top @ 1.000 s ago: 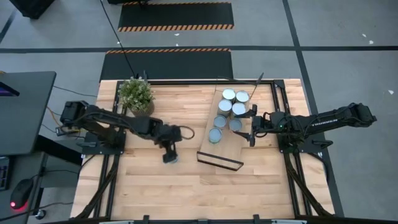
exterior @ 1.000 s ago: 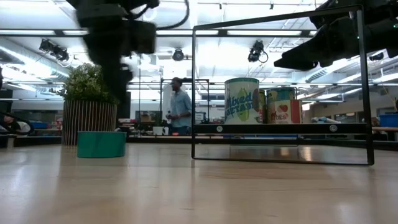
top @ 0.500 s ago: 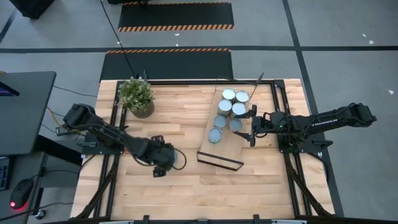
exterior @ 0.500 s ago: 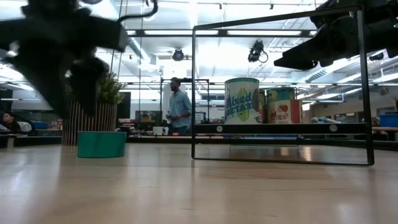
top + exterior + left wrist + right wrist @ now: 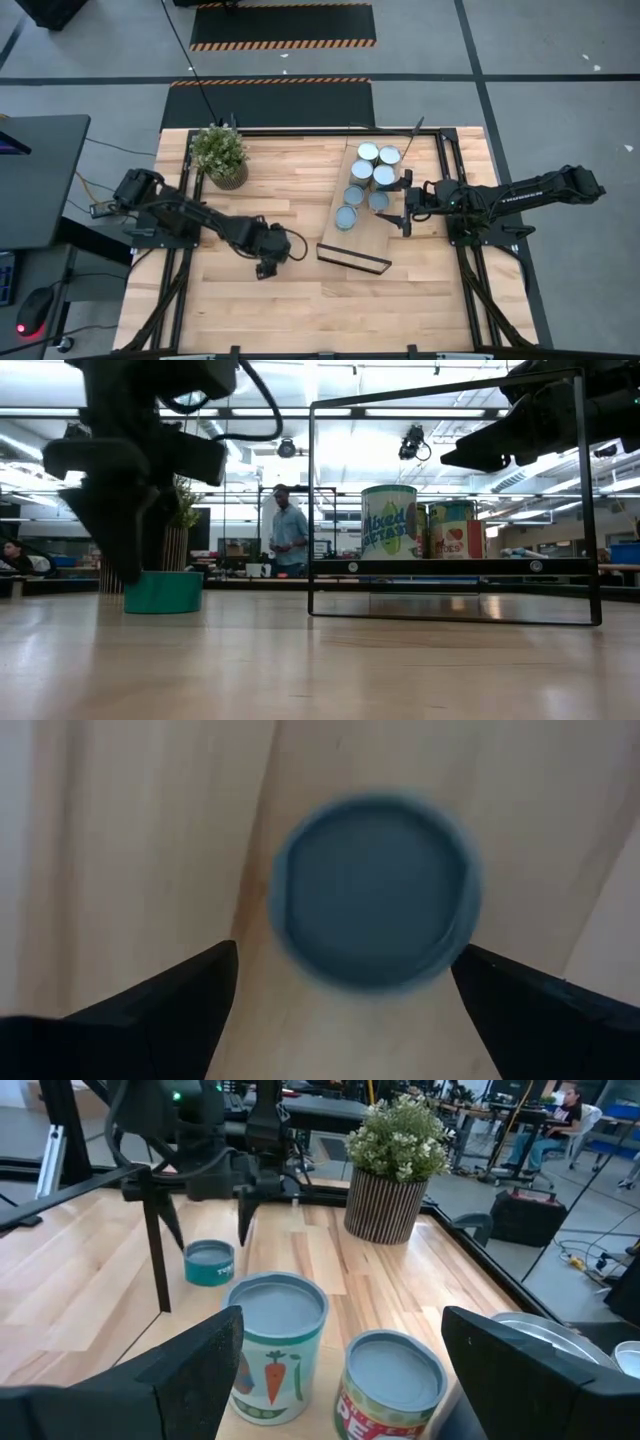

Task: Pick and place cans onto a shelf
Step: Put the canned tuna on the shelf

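Observation:
A short teal can [image 5: 163, 591] stands on its base on the table, left of the shelf [image 5: 362, 242]; it also shows in the left wrist view [image 5: 372, 890] and the right wrist view [image 5: 209, 1263]. My left gripper [image 5: 268, 265] hangs open just above it, its fingers spread wider than the can's top and apart from it. Several cans [image 5: 384, 175] with silver-blue tops stand upright on the shelf. My right gripper [image 5: 404, 212] is open and empty above the shelf's right edge, beside those cans.
A potted plant [image 5: 220, 155] stands at the table's far left. The shelf's black rail frame [image 5: 445, 495] rises above its ends. In the low view a person [image 5: 289, 530] stands in the room beyond the table. Bare tabletop [image 5: 330, 305] lies along the near edge.
My left gripper has swung from over the teal can toward the table's near-left, then come part way back toward the can. The can has stayed standing on the table.

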You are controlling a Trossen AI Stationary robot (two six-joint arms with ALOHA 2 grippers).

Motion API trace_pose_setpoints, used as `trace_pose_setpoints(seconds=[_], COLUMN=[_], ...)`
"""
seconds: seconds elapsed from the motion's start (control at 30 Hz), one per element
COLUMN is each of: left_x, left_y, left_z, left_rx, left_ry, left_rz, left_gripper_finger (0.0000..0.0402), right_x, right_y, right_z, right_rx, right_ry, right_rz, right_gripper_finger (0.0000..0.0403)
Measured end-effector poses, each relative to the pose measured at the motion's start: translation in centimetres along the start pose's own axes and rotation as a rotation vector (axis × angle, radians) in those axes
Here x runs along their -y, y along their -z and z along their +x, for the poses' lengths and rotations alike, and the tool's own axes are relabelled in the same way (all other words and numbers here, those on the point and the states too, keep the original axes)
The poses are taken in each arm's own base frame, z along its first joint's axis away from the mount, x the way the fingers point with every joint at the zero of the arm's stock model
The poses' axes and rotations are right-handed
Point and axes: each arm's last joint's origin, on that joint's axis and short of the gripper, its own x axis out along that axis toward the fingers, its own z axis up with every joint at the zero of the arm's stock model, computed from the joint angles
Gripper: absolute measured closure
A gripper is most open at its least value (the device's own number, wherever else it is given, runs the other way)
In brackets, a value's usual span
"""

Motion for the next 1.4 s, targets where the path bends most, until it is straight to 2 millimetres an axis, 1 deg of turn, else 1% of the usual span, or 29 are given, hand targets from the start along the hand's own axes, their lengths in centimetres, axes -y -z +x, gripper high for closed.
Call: trace_pose_setpoints(seconds=[0.1,0.17,0.4,0.73,0.9,1.1,1.2,1.4], left_x=[-0.2,-0.4,-1.1,-0.9,-1.6,-3.8,-4.5,-5.3], left_y=[-0.3,-0.2,-0.5,-0.5,-1.2,-2.5,-3.6,-5.8], left_z=[1.0,1.5,1.8,1.8,1.9,0.6,0.0,0.3], left_rx=[0.027,0.044,0.063,0.095,0.118,0.197,0.295,0.438], left_ry=[0.073,0.084,0.07,0.044,0.043,0.047,0.064,0.133], left_rz=[-0.023,-0.016,-0.016,0.01,0.045,0.047,0.052,0.08], left_gripper_finger=[0.0028,0.0028,0.0033,0.0097,0.0108,0.0108,0.0108,0.0108], right_x=[0.0,0.0,0.0,0.0,0.0,0.0,0.0,0.0], right_y=[0.0,0.0,-0.1,-0.1,-0.2,-0.1,-0.2,-0.2], right_z=[0.0,0.0,0.0,0.0,0.0,0.0,0.0,0.0], right_rx=[0.0,0.001,0.008,0.008,0.015,0.015,0.016,0.016], right_ry=[0.0,0.0,0.001,0.001,0.002,0.001,0.001,0.002], right_rz=[-0.01,-0.011,-0.006,-0.01,-0.012,0.006,0.003,-0.01], right_gripper_finger=[0.0054,0.0054,0.0054,0.0054,0.0054,0.0054,0.0054,0.0054])
